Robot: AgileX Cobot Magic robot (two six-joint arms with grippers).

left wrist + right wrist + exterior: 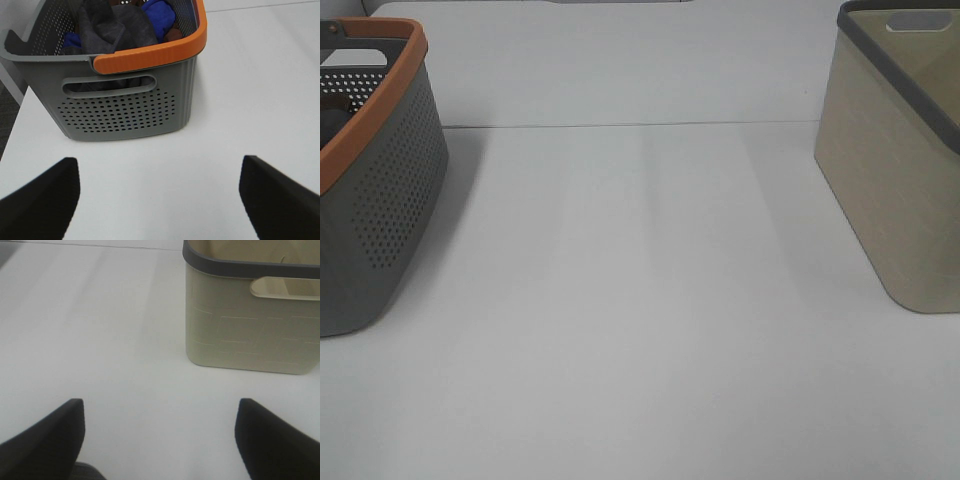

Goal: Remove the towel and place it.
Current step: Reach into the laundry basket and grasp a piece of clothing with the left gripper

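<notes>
Two containers stand on the surface [640, 300], and only one arm is well placed for this job. The towel [117, 27] (I take it to be the dark cloth heaped on top, with blue pieces beside it) sits inside the grey basket [125, 115] with the orange rim.

From the left wrist camera, the basket is straight ahead of the left jaws. Its handled end wall faces me and the towel is beyond and above that wall. The left jaws are spread wide with nothing between them, hanging over bare surface short of the basket.

The right jaws are just as wide and just as empty. They face the beige bin [245, 335], which stands well apart on the far side of the surface. So the left arm is clearly the nearer one.

The towel is bunched, so I can't find a long axis to line up with, and no hem or tag shows. My judgement is that the reach must go forward and up over the orange rim, then down into the heap. The risk is catching a blue piece along with the towel.

The high camera shows neither arm.
</notes>
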